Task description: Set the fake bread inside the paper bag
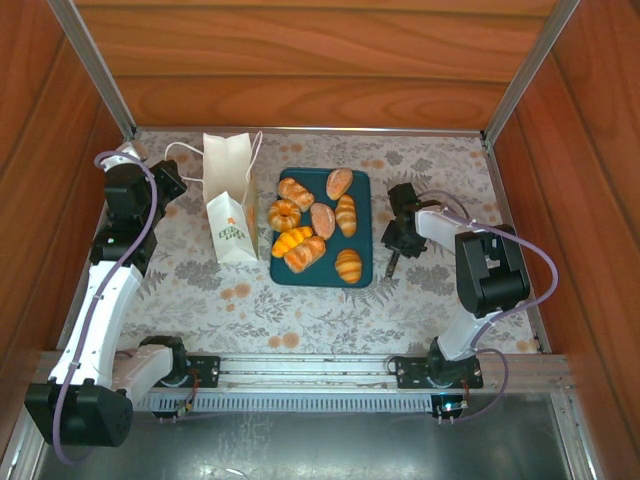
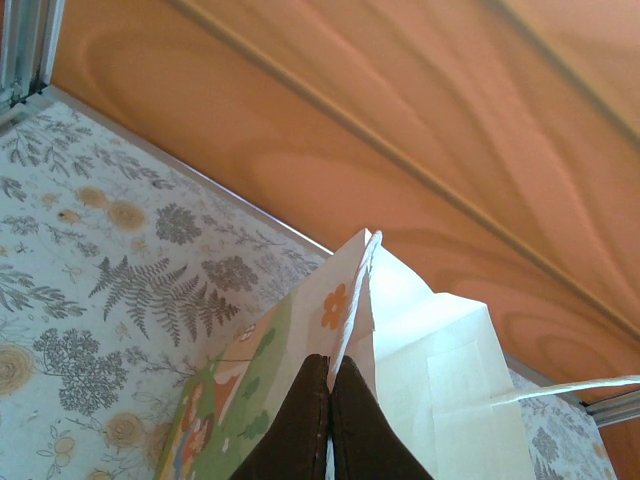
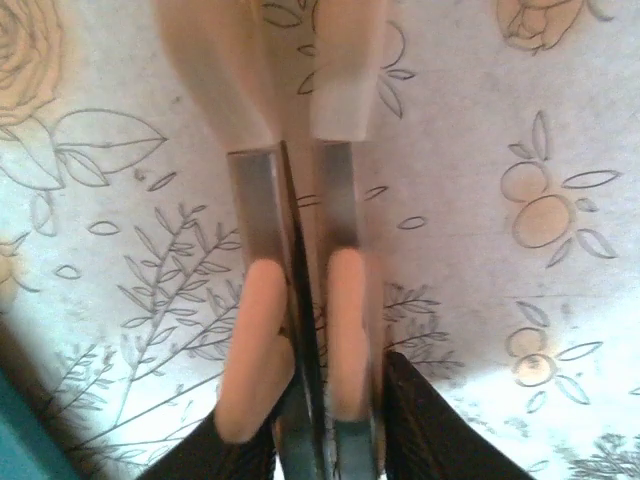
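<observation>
All fake bread — left of closed right gripper; untouched.

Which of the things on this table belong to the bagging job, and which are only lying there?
For the job: fake bread; paper bag.
Only lying there: teal tray under the bread; flowered tablecloth.

The left arm and right arm have white links, black joints and looping lilac cables.

The left gripper, at six o'clock, pinches the paper bag by its handle; floral tablecloth lies toward nine.
</observation>
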{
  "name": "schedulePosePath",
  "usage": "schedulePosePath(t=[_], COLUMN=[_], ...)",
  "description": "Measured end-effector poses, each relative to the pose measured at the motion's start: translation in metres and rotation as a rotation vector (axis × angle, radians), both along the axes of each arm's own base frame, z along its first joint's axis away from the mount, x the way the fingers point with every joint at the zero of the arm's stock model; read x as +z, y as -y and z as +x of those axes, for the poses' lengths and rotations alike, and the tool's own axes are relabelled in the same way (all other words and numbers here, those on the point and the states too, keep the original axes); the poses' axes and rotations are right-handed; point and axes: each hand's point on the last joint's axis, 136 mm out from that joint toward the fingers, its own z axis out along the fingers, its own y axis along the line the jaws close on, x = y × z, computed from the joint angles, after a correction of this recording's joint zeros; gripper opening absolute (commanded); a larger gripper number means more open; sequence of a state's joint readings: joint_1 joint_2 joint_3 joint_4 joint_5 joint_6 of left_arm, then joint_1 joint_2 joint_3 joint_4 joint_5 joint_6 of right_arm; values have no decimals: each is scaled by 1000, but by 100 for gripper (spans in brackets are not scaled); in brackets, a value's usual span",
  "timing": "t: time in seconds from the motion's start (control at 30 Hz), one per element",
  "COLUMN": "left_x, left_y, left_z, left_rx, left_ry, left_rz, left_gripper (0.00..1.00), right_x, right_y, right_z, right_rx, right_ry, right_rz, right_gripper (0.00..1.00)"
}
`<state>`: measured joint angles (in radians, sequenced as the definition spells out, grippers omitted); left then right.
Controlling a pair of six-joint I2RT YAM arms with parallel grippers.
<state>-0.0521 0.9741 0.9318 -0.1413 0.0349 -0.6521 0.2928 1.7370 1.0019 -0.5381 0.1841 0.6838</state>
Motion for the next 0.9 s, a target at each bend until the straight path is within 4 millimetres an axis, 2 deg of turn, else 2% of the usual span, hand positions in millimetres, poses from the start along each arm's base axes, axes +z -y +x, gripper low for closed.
schedulePosePath(t=[0.1, 0.17, 0.43, 0.53, 0.6, 0.7, 0.77, 0.9], left_x=[0, 0, -1, 0, 0, 1, 1, 1], left_y=[0, 0, 0, 1, 1, 1, 1, 1], left_z=[0, 0, 0, 0, 0, 0, 0, 0], left_rx=[0, 0, 0, -3, -4, -4, -4, -4], left_ry=[0, 0, -1, 0, 3, 5, 4, 4], left_rz=[0, -1, -4, -6, -6, -6, -6, -6], left_gripper=[0, 0, 0, 0, 0, 0, 0, 0], right_x=[4, 11, 85, 108, 122, 137, 145, 155], right_y=[-1, -1, -3, -7, -11, -16, -20, -25], right_z=[-1, -3, 2, 4, 3, 1, -1, -5], right_rx=[6, 6, 34, 58, 82, 116, 134, 158], right_ry=[2, 11, 180, 227, 248, 272, 285, 283], right_rz=[7, 12, 57, 81, 105, 137, 156, 186], right_gripper=[11, 11, 11, 18, 33, 47, 52, 52])
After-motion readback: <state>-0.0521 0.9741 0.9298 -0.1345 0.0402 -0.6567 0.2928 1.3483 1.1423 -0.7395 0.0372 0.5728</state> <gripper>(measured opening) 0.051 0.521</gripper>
